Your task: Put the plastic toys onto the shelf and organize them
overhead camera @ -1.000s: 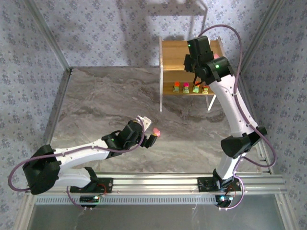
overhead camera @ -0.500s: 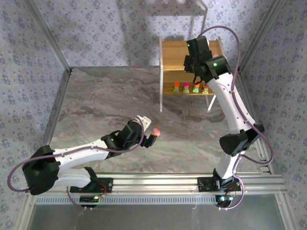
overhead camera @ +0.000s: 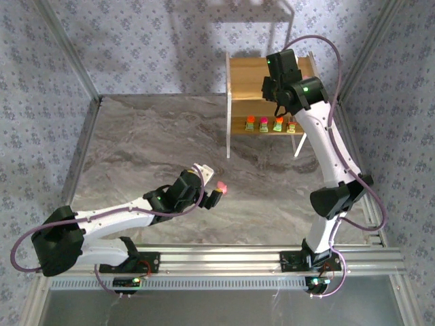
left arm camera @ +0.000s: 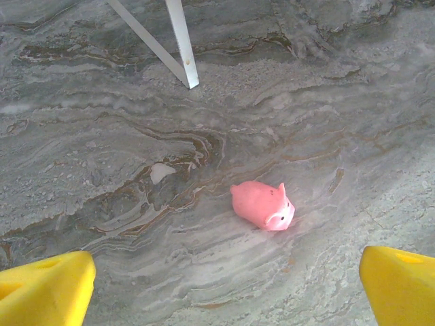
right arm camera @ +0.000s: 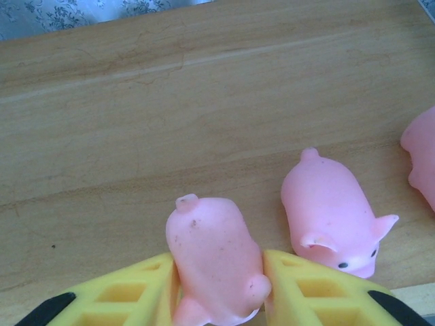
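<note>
The shelf (overhead camera: pixel 245 75) stands at the back right, with several blocky toys (overhead camera: pixel 270 124) in a row on its lower board. My right gripper (right arm camera: pixel 217 272) is over the top board (right arm camera: pixel 136 102). Its yellow fingers (right arm camera: pixel 306 292) press both sides of a pink pig (right arm camera: pixel 214 244) lying on its side. A second pig (right arm camera: pixel 329 214) stands just to its right, and part of a third pig (right arm camera: pixel 421 156) shows at the edge. My left gripper (left arm camera: pixel 224 288) is open low over the table. A fourth pink pig (left arm camera: pixel 262 205) lies on the marble just ahead of the open gripper (overhead camera: pixel 211 185).
A white shelf leg (left arm camera: pixel 183 47) touches the table ahead of the left gripper. The shelf stands on pale thin legs. Patterned walls close in the table on three sides, and an aluminium rail (overhead camera: pixel 224 258) runs along the near edge.
The right arm's elbow has drifted slightly while its gripper stays over the top board. The left arm and the pig on the table have not moved.
</note>
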Motion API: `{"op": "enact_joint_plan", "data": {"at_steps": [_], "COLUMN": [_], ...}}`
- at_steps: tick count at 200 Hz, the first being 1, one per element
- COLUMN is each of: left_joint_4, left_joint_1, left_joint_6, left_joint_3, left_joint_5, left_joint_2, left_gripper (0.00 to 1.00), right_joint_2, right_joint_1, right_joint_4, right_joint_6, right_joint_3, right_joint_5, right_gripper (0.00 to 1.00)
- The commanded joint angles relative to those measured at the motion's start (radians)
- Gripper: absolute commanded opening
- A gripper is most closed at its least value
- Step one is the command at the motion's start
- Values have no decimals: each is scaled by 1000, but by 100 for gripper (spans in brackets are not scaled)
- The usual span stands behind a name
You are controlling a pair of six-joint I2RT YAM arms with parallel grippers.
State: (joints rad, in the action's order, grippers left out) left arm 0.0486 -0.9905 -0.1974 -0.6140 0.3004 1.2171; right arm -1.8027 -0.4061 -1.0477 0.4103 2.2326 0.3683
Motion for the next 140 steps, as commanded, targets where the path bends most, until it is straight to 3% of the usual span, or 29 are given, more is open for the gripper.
{"op": "enact_joint_plan", "data": {"at_steps": [1, 140], "left_joint_4": [-9, -13], "left_joint_1": [-7, -7], "left_joint_6": [15, 18], "left_joint_3": [4, -1], "left_joint_5": [11, 9], "left_joint_2": [-28, -22], "left_gripper": [99, 100], "right_joint_2": [-24, -38], "right_joint_1": [13, 14], "right_joint_4": [-34, -33], "right_joint_6": [8, -2], "right_joint_3": [40, 68], "right_joint_5": [-14, -21], "right_gripper": [37, 44]}}
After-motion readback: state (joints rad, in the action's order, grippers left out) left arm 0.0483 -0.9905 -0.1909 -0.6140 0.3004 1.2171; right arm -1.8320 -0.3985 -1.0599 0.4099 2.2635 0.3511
